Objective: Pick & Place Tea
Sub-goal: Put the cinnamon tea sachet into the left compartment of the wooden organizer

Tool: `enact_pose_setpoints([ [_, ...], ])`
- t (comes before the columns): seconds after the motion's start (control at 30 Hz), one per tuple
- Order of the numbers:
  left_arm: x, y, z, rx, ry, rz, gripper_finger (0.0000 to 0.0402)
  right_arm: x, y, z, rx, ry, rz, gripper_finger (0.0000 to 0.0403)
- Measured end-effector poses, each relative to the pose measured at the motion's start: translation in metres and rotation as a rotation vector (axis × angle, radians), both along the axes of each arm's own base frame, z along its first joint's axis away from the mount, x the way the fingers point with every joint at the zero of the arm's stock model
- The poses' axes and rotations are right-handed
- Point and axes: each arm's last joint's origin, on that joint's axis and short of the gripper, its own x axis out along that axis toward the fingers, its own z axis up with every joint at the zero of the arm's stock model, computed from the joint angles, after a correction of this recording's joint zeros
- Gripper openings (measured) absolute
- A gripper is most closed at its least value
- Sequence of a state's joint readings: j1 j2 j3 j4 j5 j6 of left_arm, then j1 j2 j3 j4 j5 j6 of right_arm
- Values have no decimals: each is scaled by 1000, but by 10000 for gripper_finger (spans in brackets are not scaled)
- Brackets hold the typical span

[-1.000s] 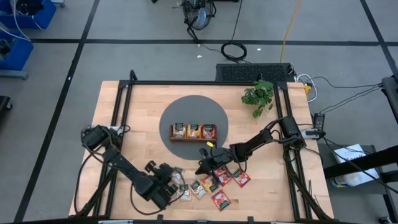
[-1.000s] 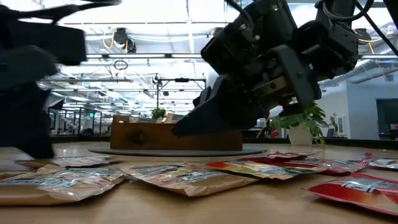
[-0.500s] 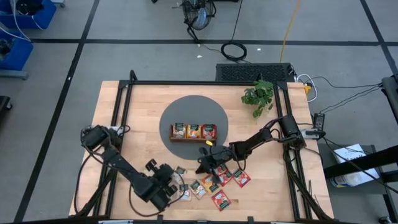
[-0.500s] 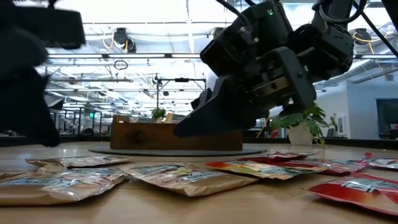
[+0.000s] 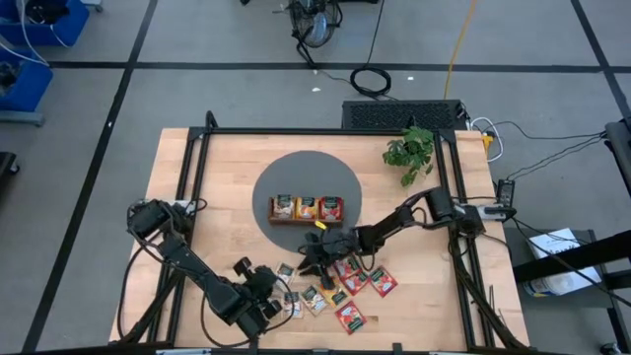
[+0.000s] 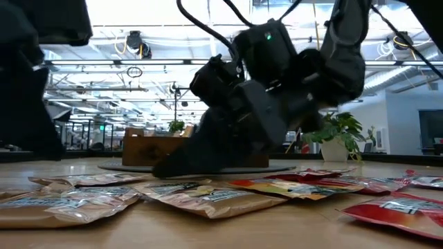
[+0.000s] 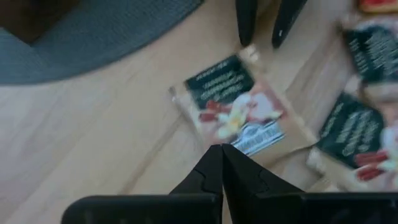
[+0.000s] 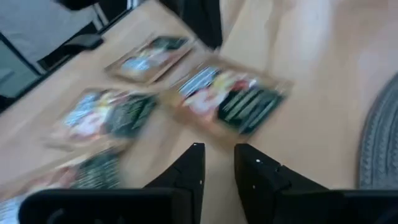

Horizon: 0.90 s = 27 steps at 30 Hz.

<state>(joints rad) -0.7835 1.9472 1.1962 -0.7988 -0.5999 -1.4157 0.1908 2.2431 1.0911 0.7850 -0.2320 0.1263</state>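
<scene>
The right gripper [image 5: 305, 264] is low over the wooden table [image 5: 197, 177], just beside the near edge of the round grey mat [image 5: 308, 163]. Its two fingers [image 8: 190, 163] stand a little apart, with a narrow gap between them, and nothing is between them. Just ahead of the fingertips lies one beige tea sachet [image 8: 233, 99] flat on the wood – it is not touched by the fingers.

The left gripper [image 5: 264, 293] is at the near left part of the table, also low. Its fingers [image 7: 219, 163] are pressed together and hold nothing; their tips point at the same beige sachet, which lies between the two grippers.

The other tea sachets [image 5: 340, 291] (red, orange-yellow and beige ones) are spread flat on the table near its front edge, between and to the right of the two grippers. Three more sachets – beige, orange and red – stand in the brown wooden tray [image 5: 307, 221], one in each compartment, on the grey mat. A small green plant [image 5: 409, 150] stands at the far right part of the table, well apart from the arms.
</scene>
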Motion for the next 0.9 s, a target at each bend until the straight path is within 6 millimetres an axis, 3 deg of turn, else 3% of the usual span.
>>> enact_pose_setpoints([
  [0.4,1,3,-30,-23,-8,14,10,0,-3,-2,39,37,0,84],
  [0.67,0,-1,-32,-9,-47,-1,9,-2,-1,-2,108,67,94,85],
  [0.9,1,-1,-32,-7,-62,-1,10,-5,10,0,40,29,170,91],
])
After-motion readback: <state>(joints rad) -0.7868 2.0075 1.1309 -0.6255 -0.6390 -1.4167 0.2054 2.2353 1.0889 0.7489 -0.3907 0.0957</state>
